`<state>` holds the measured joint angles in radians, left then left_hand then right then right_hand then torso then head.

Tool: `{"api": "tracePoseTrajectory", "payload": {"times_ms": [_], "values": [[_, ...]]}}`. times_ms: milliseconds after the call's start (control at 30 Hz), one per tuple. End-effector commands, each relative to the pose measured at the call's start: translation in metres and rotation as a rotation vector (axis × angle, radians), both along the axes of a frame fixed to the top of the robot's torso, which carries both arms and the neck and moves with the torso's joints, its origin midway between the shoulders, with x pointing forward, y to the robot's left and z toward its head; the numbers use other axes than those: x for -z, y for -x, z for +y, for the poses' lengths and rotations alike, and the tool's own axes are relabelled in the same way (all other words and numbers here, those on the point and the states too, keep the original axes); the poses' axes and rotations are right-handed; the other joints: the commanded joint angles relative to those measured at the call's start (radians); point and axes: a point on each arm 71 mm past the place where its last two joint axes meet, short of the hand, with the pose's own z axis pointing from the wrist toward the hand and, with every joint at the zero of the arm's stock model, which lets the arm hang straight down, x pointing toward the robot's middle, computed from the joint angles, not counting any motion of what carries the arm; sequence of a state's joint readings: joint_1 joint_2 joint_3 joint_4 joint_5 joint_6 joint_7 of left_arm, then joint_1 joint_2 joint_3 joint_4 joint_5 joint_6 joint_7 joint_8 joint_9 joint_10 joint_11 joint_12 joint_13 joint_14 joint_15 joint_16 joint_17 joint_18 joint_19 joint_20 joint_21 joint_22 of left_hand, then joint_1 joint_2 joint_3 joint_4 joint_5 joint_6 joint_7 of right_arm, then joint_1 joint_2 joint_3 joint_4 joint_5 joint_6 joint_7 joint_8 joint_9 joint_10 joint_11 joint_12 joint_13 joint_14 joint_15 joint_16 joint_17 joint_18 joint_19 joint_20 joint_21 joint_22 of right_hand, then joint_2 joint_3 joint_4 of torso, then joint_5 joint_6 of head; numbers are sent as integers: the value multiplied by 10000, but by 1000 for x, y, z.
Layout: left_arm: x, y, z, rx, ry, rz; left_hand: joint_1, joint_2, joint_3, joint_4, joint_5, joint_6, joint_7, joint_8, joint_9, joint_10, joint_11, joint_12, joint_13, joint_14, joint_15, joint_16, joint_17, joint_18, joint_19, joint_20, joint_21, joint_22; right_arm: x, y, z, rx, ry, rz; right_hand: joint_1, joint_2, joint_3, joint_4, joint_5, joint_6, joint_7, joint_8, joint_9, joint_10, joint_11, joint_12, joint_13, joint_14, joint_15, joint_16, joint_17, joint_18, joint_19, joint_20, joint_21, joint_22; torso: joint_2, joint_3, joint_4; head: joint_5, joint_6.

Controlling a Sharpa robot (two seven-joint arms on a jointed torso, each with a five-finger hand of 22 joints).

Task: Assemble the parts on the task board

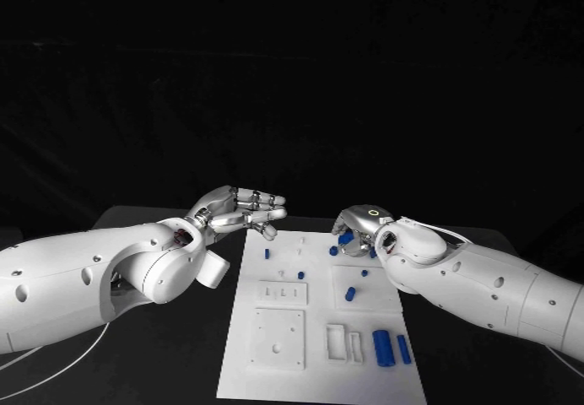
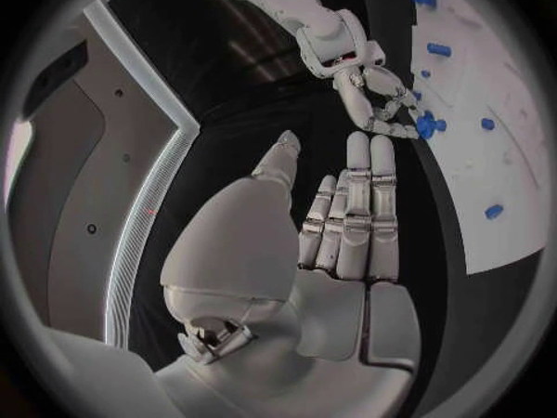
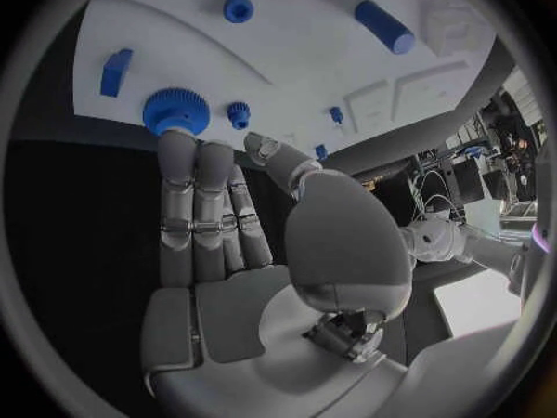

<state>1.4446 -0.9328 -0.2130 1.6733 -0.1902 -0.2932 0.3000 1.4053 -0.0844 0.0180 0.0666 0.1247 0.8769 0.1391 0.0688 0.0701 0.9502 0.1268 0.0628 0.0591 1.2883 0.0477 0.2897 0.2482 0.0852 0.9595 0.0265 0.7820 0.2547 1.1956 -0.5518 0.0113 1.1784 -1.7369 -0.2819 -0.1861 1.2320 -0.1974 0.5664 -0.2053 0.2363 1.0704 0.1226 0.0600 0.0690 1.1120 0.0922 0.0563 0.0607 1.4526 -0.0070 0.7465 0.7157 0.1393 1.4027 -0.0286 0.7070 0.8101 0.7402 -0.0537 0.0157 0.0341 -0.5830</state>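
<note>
At the near end of the white board (image 1: 319, 371), two blue cylinders (image 1: 391, 347) lie side by side by a white slotted block (image 1: 337, 342), and a square white plate (image 1: 278, 337) sits to their left. Farther up, a small blue peg (image 1: 350, 294) lies on the board's middle. Toward the far end, the right hand (image 1: 361, 224) hangs over the board's right edge, fingers reaching to a blue toothed wheel (image 3: 176, 111) and touching its rim; whether it is truly pinched cannot be told. A smaller blue gear (image 3: 238, 113) sits just beside it. The left hand (image 1: 244, 211) hovers off the far left corner, fingers straight and together, holding nothing. The step looks like taking up the wheel; next it needs a firm pinch, then a lift to its post.
</note>
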Motion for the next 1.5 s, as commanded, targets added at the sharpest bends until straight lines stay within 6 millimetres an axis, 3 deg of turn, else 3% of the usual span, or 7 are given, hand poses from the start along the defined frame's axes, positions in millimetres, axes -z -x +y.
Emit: {"api": "tracePoseTrajectory", "payload": {"times_ms": [33, 533, 867, 1133, 1500], "values": [[-3, 1, -3, 219, -41, -189, 10, -114, 11, 75, -33, -57, 1, -62, -10, -67, -10, -20, 10, -97, -9, -30, -20, 68, -73, 6, 21, -11, 2, -1, 2, 22, 328, -59, 6, 2, 75, -10, -60, 104, -3, 28, -4, 112, 13, 16, -1, -34, 21, 63, -19, 143, 110, 5, -203, 243, 88, -2, 25, 22, -26], [-4, 0, -3, 165, -88, -233, 37, -145, 31, 119, -48, -129, 38, -64, -13, -112, 18, -21, 10, -112, 19, -103, -64, 85, -109, 37, 14, -52, 8, -1, 4, -135, 553, 159, -56, 75, 246, -8, -106, 319, -15, 31, 11, 375, -47, 15, -3, -61, -25, 57, -33, 104, 250, -36, -786, 966, 217, -35, 45, 71, -86], [-9, -1, -4, 70, -25, -463, 75, -119, 40, 119, -17, -87, 102, -60, -8, -57, 52, -18, 11, -66, 34, -137, -89, 102, -94, 49, 26, -94, 10, -2, 6, -220, 583, 265, -79, 134, 349, -9, -95, 416, -30, 32, 14, 476, -73, 14, -4, -95, -43, 10, -45, 63, 271, -59, -1144, 1269, 322, -62, 67, 44, -23], [-11, -2, -5, 67, -5, -522, 75, -119, 40, 119, -17, -87, 102, -60, -8, -57, 52, -18, 11, -66, 34, -137, -89, 102, -94, 49, 26, -94, 11, -2, 7, -255, 621, 329, -107, 223, 448, 13, -124, 554, -53, 33, 22, 642, -117, 15, -4, -92, -75, 13, -35, 39, 337, -92, -1272, 1528, 344, -61, 64, 61, -48], [-13, -2, -5, 83, -1, -549, 50, -67, 20, 70, -12, -73, 101, -60, -9, -45, 51, -19, 10, -60, 35, -155, -97, 112, -95, 56, 46, -132, 11, -1, 11, -359, 572, 307, 22, 503, 479, -44, -312, 1072, -201, 58, 152, 1372, -337, 24, 23, -63, -210, 10, 3, -67, 399, -212, -1278, 1806, 356, -66, 66, 42, -101]]}}
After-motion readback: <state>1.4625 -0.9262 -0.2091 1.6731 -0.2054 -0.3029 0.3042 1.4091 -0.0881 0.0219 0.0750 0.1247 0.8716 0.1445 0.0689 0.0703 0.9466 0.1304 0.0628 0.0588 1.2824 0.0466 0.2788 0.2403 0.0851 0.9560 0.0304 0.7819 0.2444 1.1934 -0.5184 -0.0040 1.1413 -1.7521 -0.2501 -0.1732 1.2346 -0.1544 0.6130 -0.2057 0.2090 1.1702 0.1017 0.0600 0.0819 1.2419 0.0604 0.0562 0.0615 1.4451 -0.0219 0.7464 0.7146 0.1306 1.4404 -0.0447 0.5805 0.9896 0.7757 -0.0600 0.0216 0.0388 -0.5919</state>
